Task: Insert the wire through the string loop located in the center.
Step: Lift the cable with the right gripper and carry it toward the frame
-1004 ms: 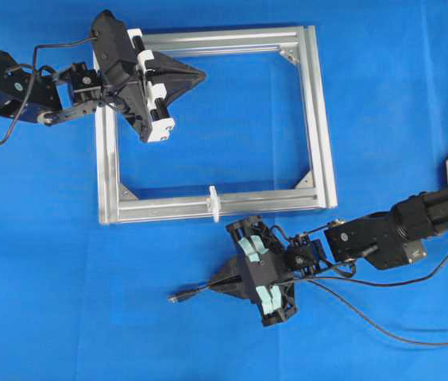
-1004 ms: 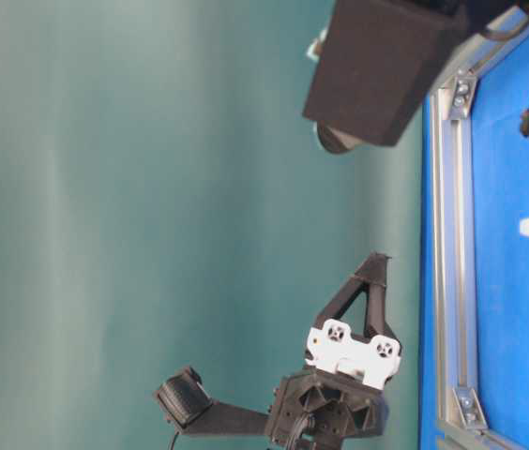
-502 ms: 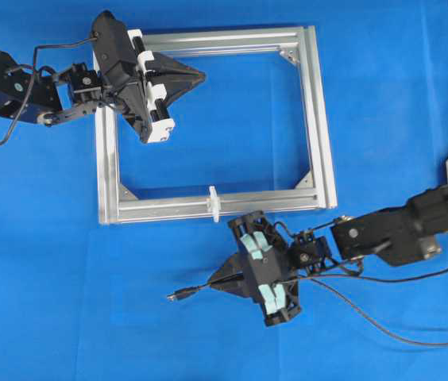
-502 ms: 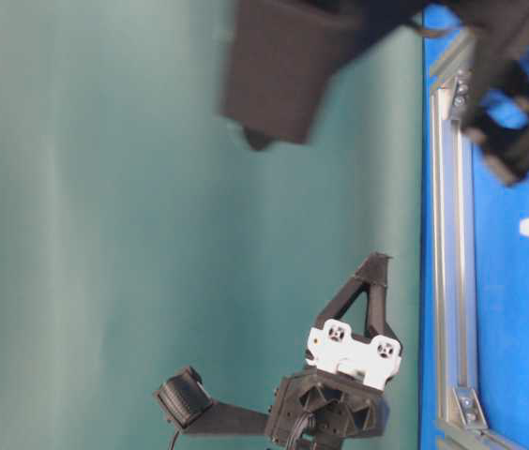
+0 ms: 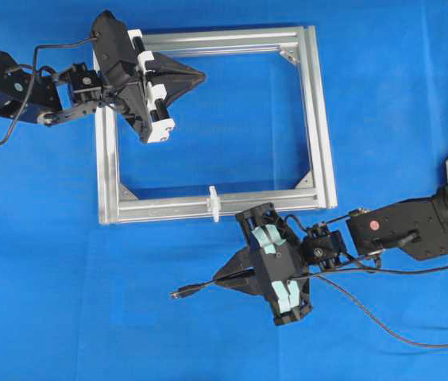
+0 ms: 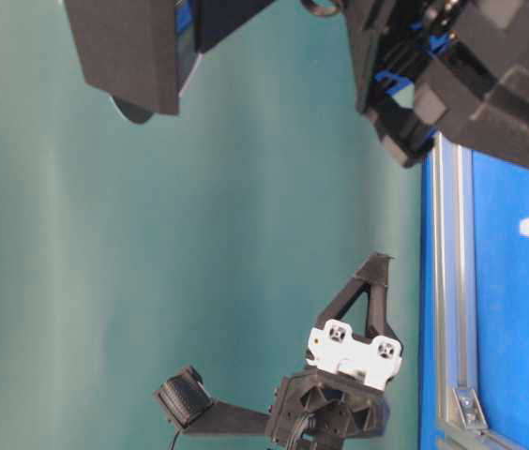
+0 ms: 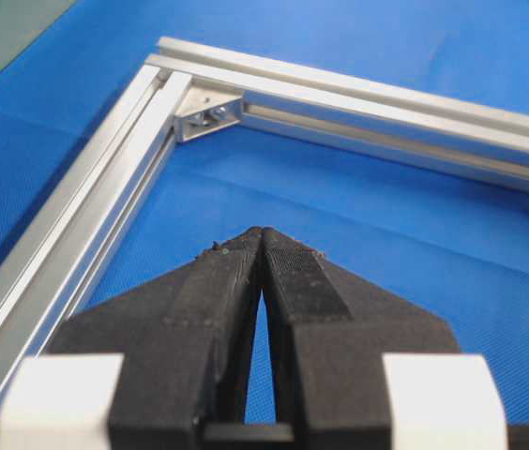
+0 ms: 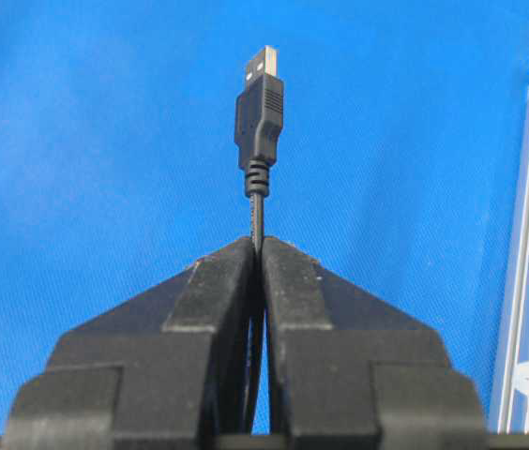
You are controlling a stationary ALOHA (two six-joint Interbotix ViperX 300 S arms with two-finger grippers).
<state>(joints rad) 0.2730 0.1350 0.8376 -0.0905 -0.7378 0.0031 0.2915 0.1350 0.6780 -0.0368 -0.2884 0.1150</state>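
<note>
Between the closed black fingers of the right gripper (image 8: 256, 246) the thin, flexible black wire (image 8: 257, 202) is clamped, a short way behind its dark plug with a metal tip (image 8: 261, 94). The plug stands straight out in front of the jaws, so this short free piece can be judged stiff enough to be aimed. The rest of the cable, trailing behind the gripper over the table, looks light and limp and would probably sag if it were held farther back. The grip near the plug is therefore judged suitable.

Beside the gripper, on its right in the wrist view, the small white string loop (image 5: 214, 203) stands upright across the near bar of the silver aluminium frame (image 5: 319, 119); the plug is not yet pointed at it. The loop looks soft and easily pushed over.

Farther away, over the opposite corner of the frame, the left gripper (image 7: 262, 234) is held with its jaws together on nothing. The blue cloth surface (image 5: 49, 302) lies flat around the frame.
</note>
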